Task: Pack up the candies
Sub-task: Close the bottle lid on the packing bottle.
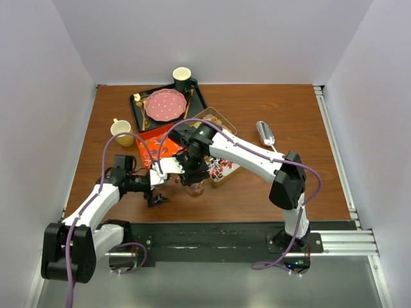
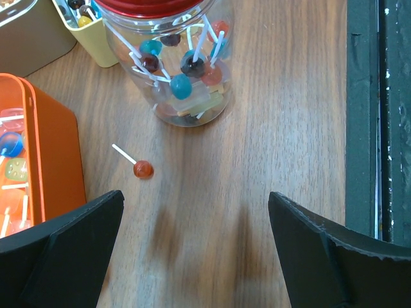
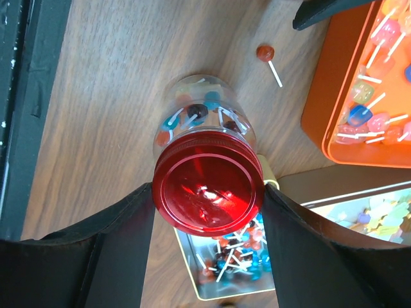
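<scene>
**Containers and contents.** A clear jar (image 2: 186, 70) stood upright near the front middle of the table (image 1: 308, 128), capped by a round red lid (image 3: 207, 192). Inside it lay a loose heap of the candies (image 2: 180, 86): ball-shaped lollipops in blue, red, orange and dark purple, on thin white sticks. More of them filled an open orange box (image 2: 45, 154) to the jar's left and a pale yellow plastic bin just behind the jar. One red lollipop (image 2: 142, 169) lay alone on the wood between jar and orange box, touching neither.

**Grippers.** The right gripper (image 3: 209, 189) straddled the lid, one black finger pressed against each side of it. The left gripper (image 2: 196, 196) hovered low to the left of the jar, fingers spread wide with nothing between them.

**Materials and shapes.** The jar was transparent with rounded shoulders; the lid was glossy, translucent and ribbed at its edge. The orange box had smooth, rounded corners.

**Surface and room.** The table was brown wood with visible grain, enclosed by plain white walls (image 1: 212, 38). Farther back sat a black tray (image 1: 138, 112) bearing a pink dotted plate (image 1: 166, 104) and a dark cup (image 1: 183, 78), with a yellow cup (image 1: 122, 131) to the tray's left and, to the right, a metal scoop (image 1: 265, 132).
</scene>
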Robot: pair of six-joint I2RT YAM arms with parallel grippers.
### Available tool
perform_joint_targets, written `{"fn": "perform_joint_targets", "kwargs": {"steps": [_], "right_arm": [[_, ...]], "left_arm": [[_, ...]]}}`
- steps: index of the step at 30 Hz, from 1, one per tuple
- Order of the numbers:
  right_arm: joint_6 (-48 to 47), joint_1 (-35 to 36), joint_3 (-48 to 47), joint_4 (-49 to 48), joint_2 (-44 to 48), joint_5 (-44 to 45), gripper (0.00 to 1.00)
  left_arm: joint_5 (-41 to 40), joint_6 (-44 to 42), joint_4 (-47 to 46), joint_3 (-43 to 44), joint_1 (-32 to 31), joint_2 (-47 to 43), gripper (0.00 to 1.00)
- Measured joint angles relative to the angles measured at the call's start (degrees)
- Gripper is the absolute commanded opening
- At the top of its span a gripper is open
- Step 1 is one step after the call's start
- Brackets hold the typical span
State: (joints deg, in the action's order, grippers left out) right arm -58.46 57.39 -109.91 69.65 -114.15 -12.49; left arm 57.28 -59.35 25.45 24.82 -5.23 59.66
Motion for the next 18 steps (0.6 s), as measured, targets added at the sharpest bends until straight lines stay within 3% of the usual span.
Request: {"fn": "perform_joint_targets", "kwargs": {"steps": [10, 18], "right_arm": [[3.2, -0.6, 0.0, -0.2, 0.0, -0.3, 0.61], [8.1, -5.1, 0.0, -1.4, 0.0, -0.5, 0.62]], "left_arm": [[0.5, 0.2, -0.1, 0.0, 0.3, 0.7, 1.0], [1.4, 0.1, -0.4, 0.0, 0.3, 2.2, 1.0]]}}
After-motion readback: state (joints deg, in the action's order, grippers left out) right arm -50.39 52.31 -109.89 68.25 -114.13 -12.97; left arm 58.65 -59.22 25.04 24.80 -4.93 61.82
